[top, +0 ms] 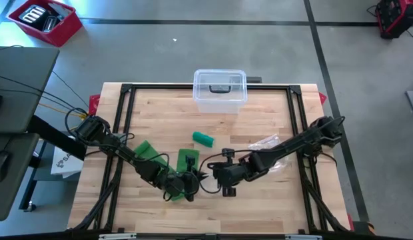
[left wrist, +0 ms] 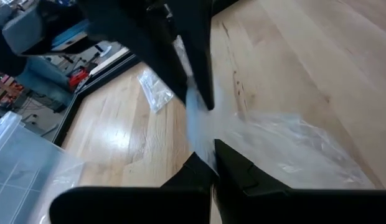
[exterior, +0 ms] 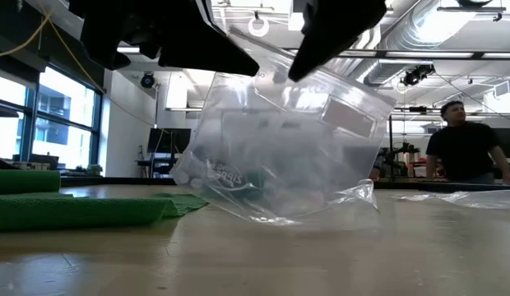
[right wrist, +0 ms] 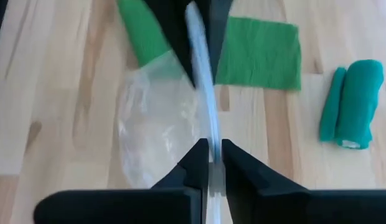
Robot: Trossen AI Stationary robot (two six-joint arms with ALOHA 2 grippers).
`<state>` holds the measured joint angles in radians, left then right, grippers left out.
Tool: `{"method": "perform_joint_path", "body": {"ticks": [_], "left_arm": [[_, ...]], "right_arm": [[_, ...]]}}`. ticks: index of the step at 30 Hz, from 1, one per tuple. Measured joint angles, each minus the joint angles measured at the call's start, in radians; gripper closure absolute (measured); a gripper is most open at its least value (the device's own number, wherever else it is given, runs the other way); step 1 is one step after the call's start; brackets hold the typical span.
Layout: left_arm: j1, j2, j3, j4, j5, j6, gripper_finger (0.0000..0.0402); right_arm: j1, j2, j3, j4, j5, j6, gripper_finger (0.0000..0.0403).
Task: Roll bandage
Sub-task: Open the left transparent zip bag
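Low view: flat green bandage (exterior: 74,210) unrolled

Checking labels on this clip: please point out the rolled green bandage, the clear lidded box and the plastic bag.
rolled green bandage (top: 203,139), high view, middle of the roll.
clear lidded box (top: 220,103), high view, near wall.
plastic bag (exterior: 280,156), low view, middle of its clear face.

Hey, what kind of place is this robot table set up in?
Probably a robotics lab or workshop. The wooden table stands on a bare concrete floor marked with dark tape lines, exposed ducts run under the ceiling, and a person stands by more equipment behind.
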<state>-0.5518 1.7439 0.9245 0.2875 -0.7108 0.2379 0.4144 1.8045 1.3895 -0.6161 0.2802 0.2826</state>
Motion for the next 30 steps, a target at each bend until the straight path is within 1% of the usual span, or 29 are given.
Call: {"method": "perform_joint_path", "body": {"ticks": [6,9,13,19,22,25,30], "left_arm": [[0.001,0.001,0.001,0.007,0.0,0.0,0.0401],[0.002,0.001,0.002,0.013,0.002,0.0,0.0401],[-0.001,0.001,0.001,0.001,0.003,0.001,0.0401],[-0.001,0.001,0.001,0.004,0.001,0.001,0.0401],[-0.002,0.001,0.001,0.004,0.001,0.001,0.0401],[-0.002,0.001,0.001,0.004,0.001,0.001,0.0401],[-0.002,0.001,0.0,0.003,0.001,0.001,0.0401]], "right_arm": [[0.016,-0.018,0.001,-0.068,0.004,0.057,0.0389],[0.025,-0.03,0.001,-0.099,-0.005,0.081,0.0383],[0.032,-0.046,-0.001,-0.185,-0.039,0.134,0.0371],[0.037,-0.055,-0.001,-0.325,-0.051,0.216,0.0371],[0.039,-0.055,-0.001,-0.332,-0.049,0.225,0.0369],[0.039,-0.056,-0.002,-0.302,-0.05,0.209,0.0354],[0.038,-0.071,0.024,-0.237,-0.031,0.15,0.0303]]}}
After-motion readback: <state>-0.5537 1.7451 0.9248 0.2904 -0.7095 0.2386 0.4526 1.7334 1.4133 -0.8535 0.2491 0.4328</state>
